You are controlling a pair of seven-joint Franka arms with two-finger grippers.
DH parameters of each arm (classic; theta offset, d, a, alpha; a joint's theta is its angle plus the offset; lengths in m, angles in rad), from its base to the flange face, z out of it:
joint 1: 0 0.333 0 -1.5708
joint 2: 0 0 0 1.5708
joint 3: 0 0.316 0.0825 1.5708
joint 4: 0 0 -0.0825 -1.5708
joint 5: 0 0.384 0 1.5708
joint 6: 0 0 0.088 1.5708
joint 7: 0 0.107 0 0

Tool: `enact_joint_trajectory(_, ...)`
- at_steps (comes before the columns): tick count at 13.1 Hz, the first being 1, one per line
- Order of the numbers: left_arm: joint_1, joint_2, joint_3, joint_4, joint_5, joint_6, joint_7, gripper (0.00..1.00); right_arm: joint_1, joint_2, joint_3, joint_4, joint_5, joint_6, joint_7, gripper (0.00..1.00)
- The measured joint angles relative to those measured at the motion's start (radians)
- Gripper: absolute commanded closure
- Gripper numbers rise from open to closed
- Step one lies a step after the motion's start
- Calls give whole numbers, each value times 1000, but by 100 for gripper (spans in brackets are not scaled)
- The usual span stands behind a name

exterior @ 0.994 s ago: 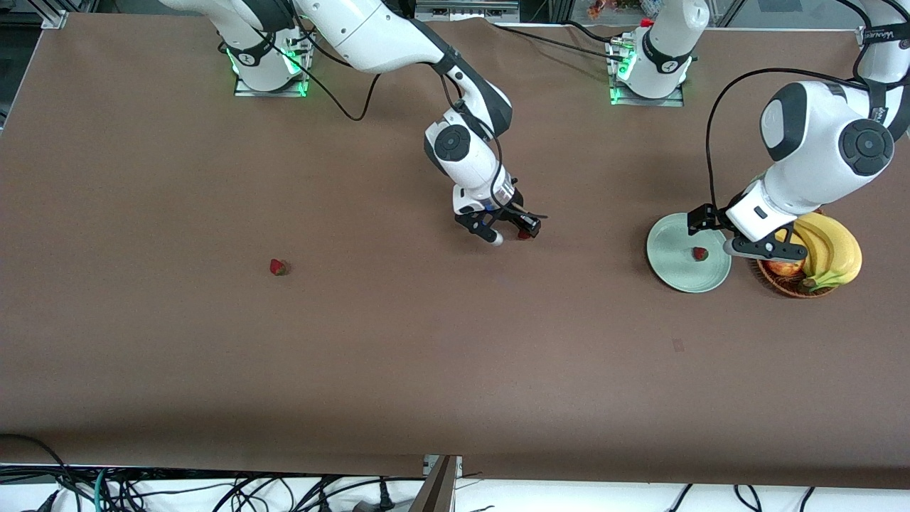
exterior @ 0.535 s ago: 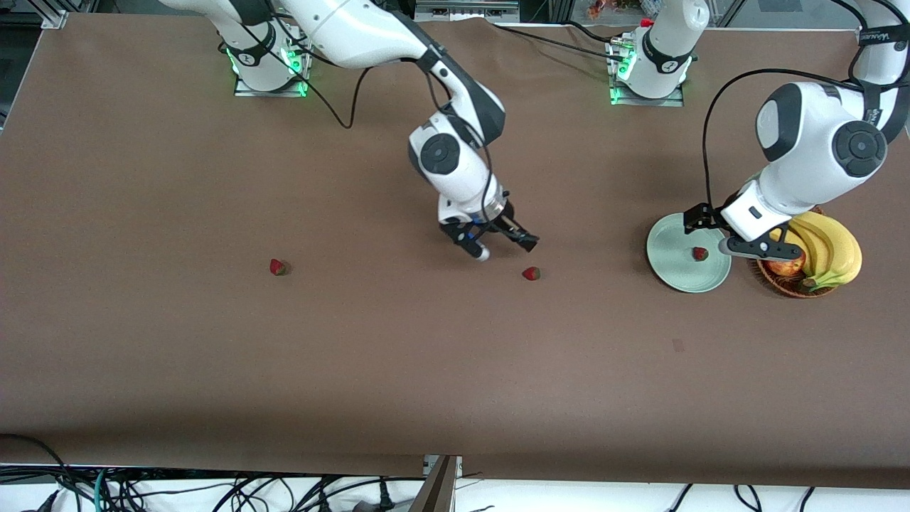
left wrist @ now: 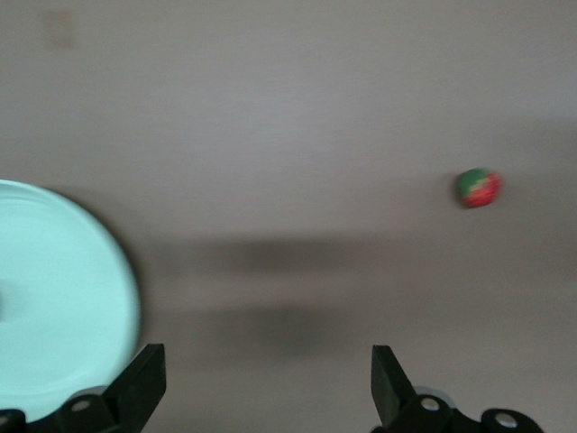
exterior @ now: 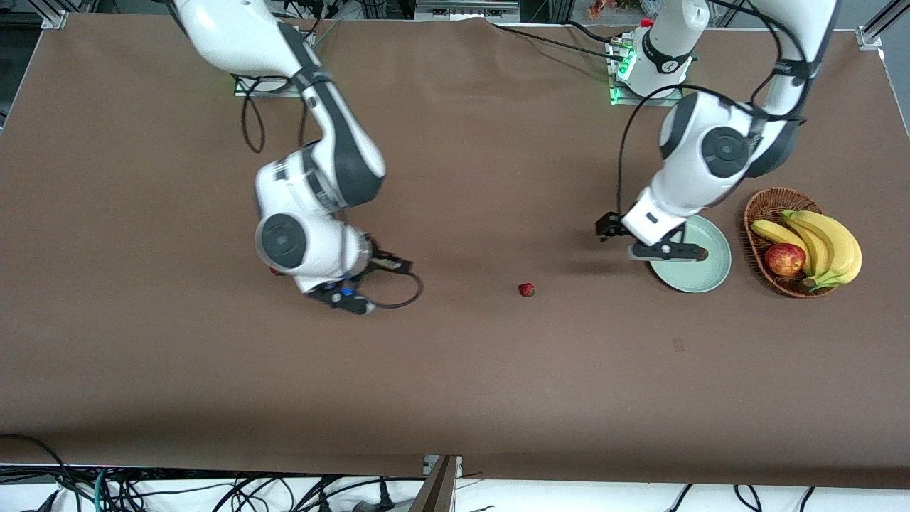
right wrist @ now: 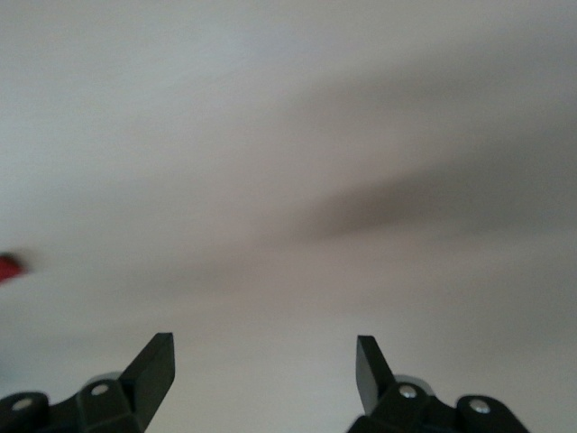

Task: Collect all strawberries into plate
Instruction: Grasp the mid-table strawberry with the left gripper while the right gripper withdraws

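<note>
Red strawberry lies loose, cap direction unclear; both tools gape empty.

The front camera looked down from high across the brown cloth-covered bench, facing both bases. Each wrist camera hung close over it — the left one shared the small red green-capped strawberry.

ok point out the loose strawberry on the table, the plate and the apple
strawberry [exterior: 526, 289]: front view, middle of the red berry lying on the table
plate [exterior: 700, 279]: front view, bare rim nearest the camera
apple [exterior: 784, 259]: front view, centre of its red skin, in the basket
</note>
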Motion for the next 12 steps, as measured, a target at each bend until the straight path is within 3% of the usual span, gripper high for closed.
enact_joint_trajectory(3,-38,129,-95,153,127,6,-290,0,-1,1,-144,-61,-20,-31,-321,10)
enact_joint_trajectory(6,-90,260,-157,279,293,4,-543,0,-2,3,-229,-151,-45,-2,-544,10)
enact_joint_trajectory(9,-118,363,-164,383,319,-17,-581,0,-1,1,-247,-296,-46,174,-675,10)
enact_joint_trajectory(12,-117,466,-160,501,337,-108,-575,0,5,-23,-224,-476,-46,375,-708,11)
